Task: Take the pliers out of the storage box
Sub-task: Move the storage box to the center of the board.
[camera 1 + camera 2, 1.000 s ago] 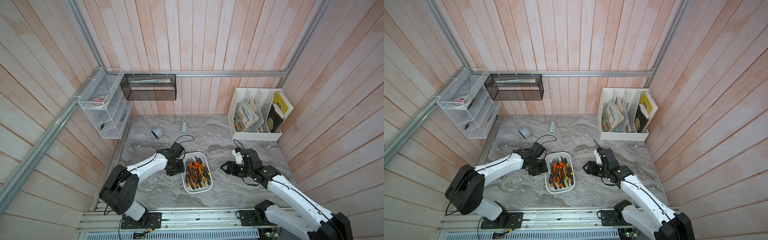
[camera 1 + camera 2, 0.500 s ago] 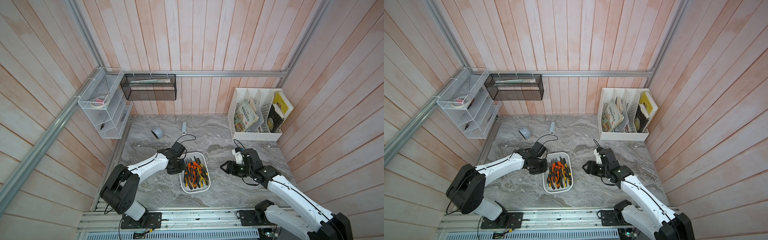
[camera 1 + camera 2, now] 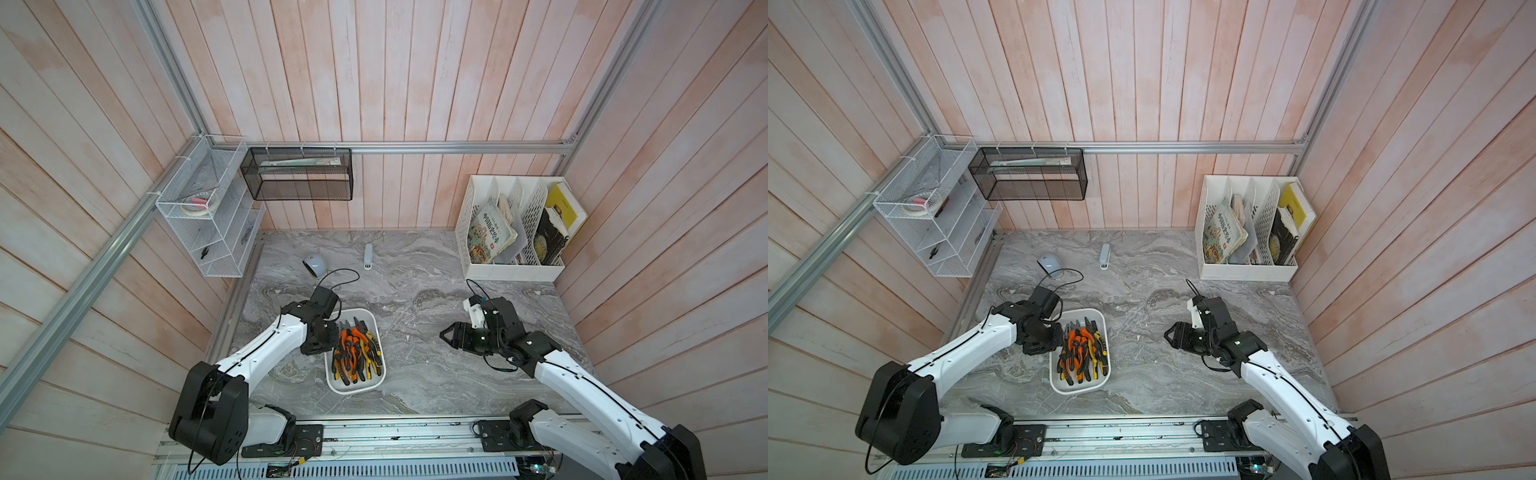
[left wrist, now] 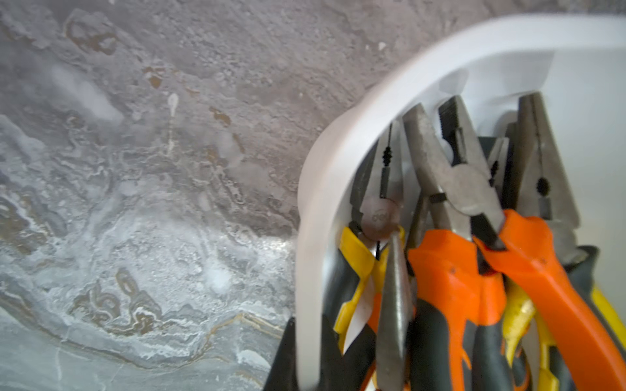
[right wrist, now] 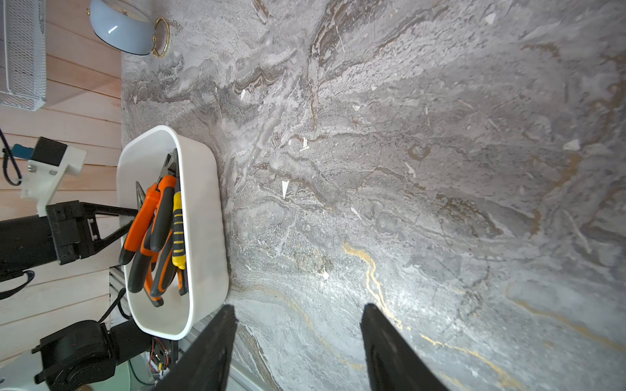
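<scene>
The storage box [image 3: 353, 388] [image 3: 1077, 388], a shallow white tray, lies front-centre on the marble table, turned slightly askew. Several pliers [image 3: 357, 353] [image 3: 1081, 353] with orange-and-black and yellow-and-black handles are heaped inside. My left gripper [image 3: 332, 336] [image 3: 1054, 336] is shut on the box's left wall. In the left wrist view the white rim [image 4: 338, 142] runs between the black fingers of that gripper [image 4: 306, 335], with pliers [image 4: 457, 270] just inside. My right gripper [image 3: 446, 336] [image 5: 298, 311] hovers open and empty over bare marble, well right of the box [image 5: 203, 220].
A grey-white stapler [image 3: 368, 256] and a small blue-grey round object [image 3: 314, 264] lie at the back of the table. A white file rack [image 3: 511, 232] with books stands back right. A white wire shelf [image 3: 208, 216] and a black mesh basket [image 3: 297, 174] hang on the walls.
My left gripper has dragged the storage box and its pliers to the left, mostly in the last half second. The right arm has stayed still.
</scene>
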